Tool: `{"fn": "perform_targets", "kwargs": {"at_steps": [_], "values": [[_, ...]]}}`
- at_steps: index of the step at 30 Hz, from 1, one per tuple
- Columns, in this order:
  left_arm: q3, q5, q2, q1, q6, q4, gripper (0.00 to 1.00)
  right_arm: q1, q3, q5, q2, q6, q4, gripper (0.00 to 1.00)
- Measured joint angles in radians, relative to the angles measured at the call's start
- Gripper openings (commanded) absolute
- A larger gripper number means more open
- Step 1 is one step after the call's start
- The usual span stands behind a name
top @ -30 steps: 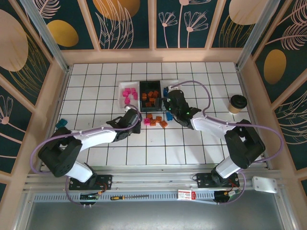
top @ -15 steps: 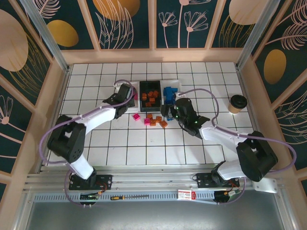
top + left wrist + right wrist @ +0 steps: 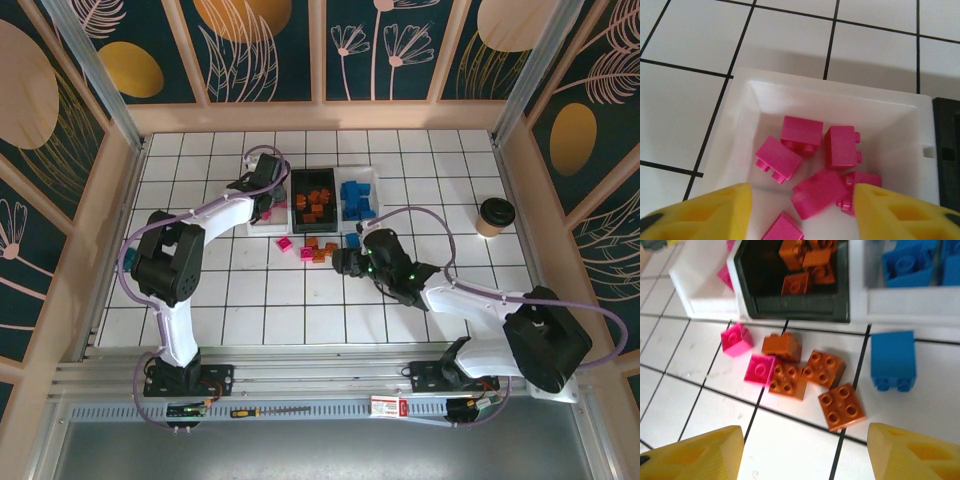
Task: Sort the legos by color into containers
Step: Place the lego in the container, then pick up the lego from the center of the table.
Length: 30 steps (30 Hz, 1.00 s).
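White tiled tabletop [image 3: 300, 310], teal floral wall panels [image 3: 270, 70], pale wooden frame [image 3: 320, 116], aluminium rail [image 3: 330, 362] in front

Reading the top view with 12 o'clock away from the arm bases. Blocked at centre toward 12 o'clock by three trays touching in a row: pink-filled white tray [image 3: 840, 86], black tray [image 3: 795, 309], blue-filled white tray [image 3: 910, 305]. Cluttered just at 6 o'clock of the black tray by loose bricks [image 3: 825, 368], packed close, with a blue brick [image 3: 893, 361] apart at their 3 o'clock. Taken above the pink-filled white tray by the left tool [image 3: 802, 200], fingers apart. Taken at 4 o'clock of the clutter by the right tool [image 3: 805, 440], fingers wide over bare tile. Pinched at 3 o'clock by a paper cup [image 3: 493, 216], at 9 o'clock by a teal block [image 3: 125, 262]. Open across bare tabletop [image 3: 300, 310] at 6 o'clock between the two arms, and along the 12 o'clock tile rows behind the trays.
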Motion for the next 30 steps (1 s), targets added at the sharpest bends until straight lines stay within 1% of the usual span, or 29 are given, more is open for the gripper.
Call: {"fn": "perform_targets", "kwargs": {"at_steps": [3,5,10,13,16,20,23,24,27,30], "values": [[-0.023,0.042,-0.055,0.0,-0.002,0.005,0.7,0.022,0.0,0.0,0.047,-0.001,-0.005,0.67],[-0.07,0.08,-0.132,-0.002,-0.007,0.019,0.77,0.023,0.003,0.003,0.085,-0.005,-0.015,0.67],[-0.229,0.159,-0.377,-0.031,-0.03,0.079,0.98,0.023,0.052,0.032,0.208,-0.048,-0.055,0.67],[-0.33,0.192,-0.494,-0.073,-0.048,0.119,0.99,0.018,0.092,0.044,0.269,-0.078,-0.066,0.66],[-0.467,0.229,-0.592,-0.109,-0.072,0.153,0.99,0.011,0.135,0.057,0.325,-0.107,-0.068,0.64],[-0.638,0.255,-0.69,-0.113,-0.116,0.161,0.99,0.009,0.184,0.079,0.386,-0.136,-0.071,0.58],[-0.742,0.265,-0.77,-0.113,-0.148,0.16,0.99,0.009,0.213,0.089,0.418,-0.159,-0.077,0.5],[-0.769,0.27,-0.795,-0.113,-0.159,0.159,0.99,0.009,0.22,0.092,0.426,-0.167,-0.079,0.45],[-0.813,0.274,-0.848,-0.113,-0.18,0.158,0.99,0.01,0.224,0.098,0.431,-0.18,-0.087,0.34],[-0.841,0.273,-0.875,-0.113,-0.194,0.159,0.99,0.014,0.221,0.096,0.417,-0.188,-0.095,0.27]]}}
